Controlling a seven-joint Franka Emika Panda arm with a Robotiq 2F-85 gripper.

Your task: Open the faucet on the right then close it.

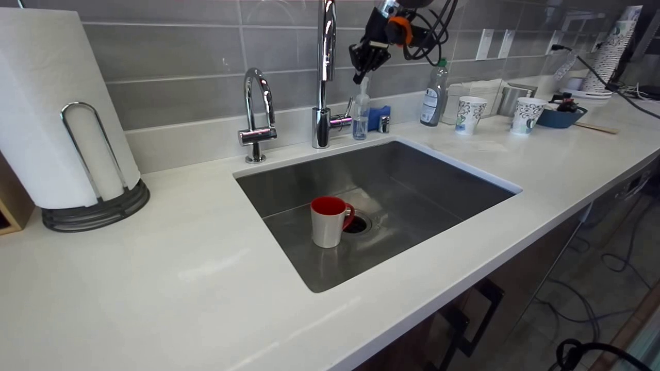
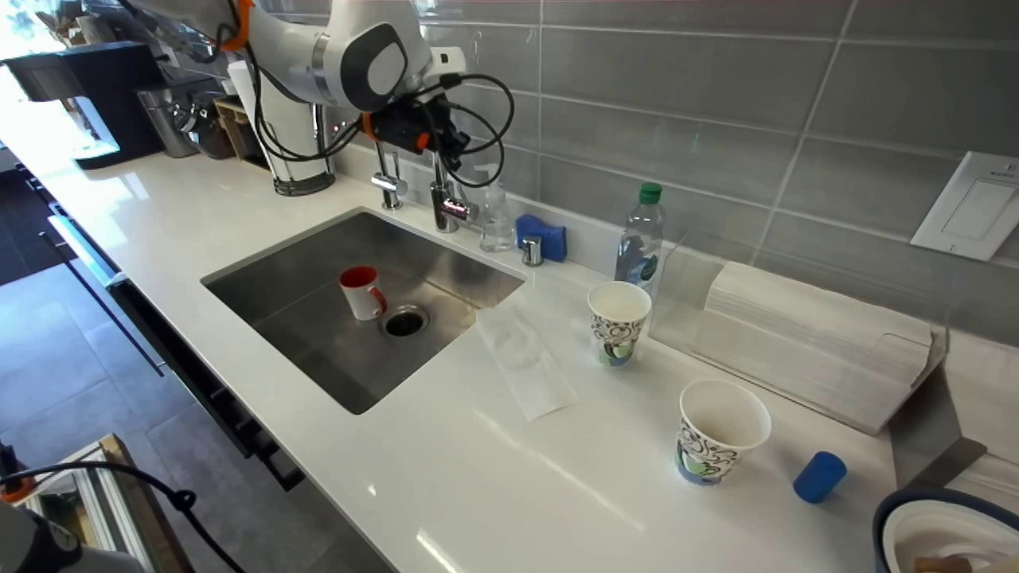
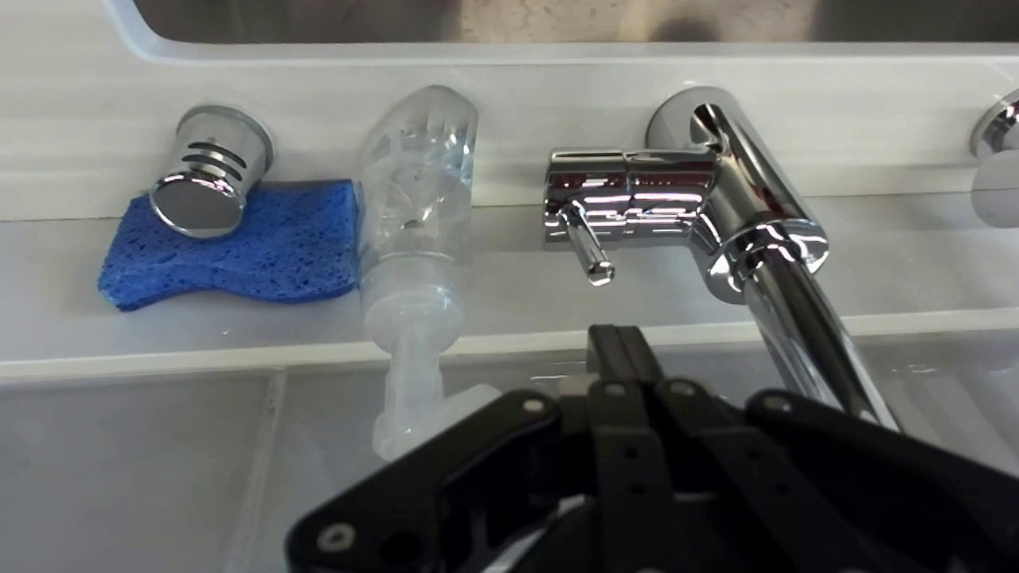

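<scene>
In the wrist view, the two black fingers of the gripper are pressed together, side against side. A gap shows in this view between their tips and the lever of the tall chrome faucet. In an exterior view the gripper hangs higher than this lever, which points obliquely upward. The faucet itself stands upright on the counter, with the sink in front of it and the tiled wall behind it.

On the lever side of the tall faucet, a clear pump bottle stands just beside it. After the bottle, on the same side, come a blue sponge and a chrome cap; the sponge is between this cap and the wall. Farther from the faucet on this side, there is a green-capped bottle, and then two patterned paper cups, both upright.

On the opposite side of the tall faucet, a short curved faucet is near it, and a paper towel roll stands well apart. In front of the tall faucet, inside the sink, a white mug with red interior stands upright, just beside the drain.
</scene>
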